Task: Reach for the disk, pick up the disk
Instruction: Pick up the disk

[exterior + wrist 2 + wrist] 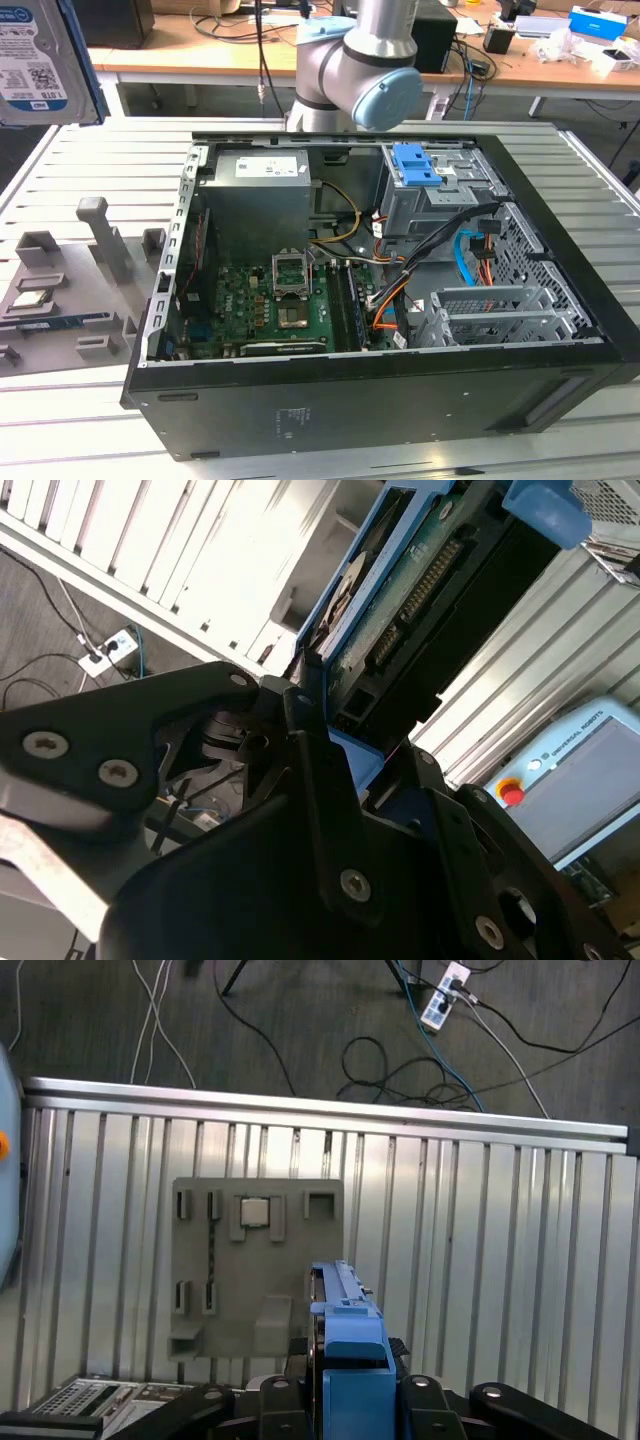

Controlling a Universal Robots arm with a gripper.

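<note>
The disk (40,55) hangs high at the exterior view's left, well above the slatted table, its white barcode label and blue frame facing the camera. In the second wrist view the disk (400,610) shows its green circuit-board side and blue frame, clamped between the black fingers of my gripper (330,730). In the first wrist view the disk (345,1345) stands edge-on, and my gripper (350,1400) is shut on it. It hangs over the table beside a grey fixture plate (255,1260).
An open computer case (560,350) lies on the slatted table (120,150), with a blue bracket (415,165) in its drive bay. The grey fixture (70,280) with small parts sits at the exterior view's left. A pendant (580,780) lies nearby. Cables and a power strip (445,1000) lie on the floor.
</note>
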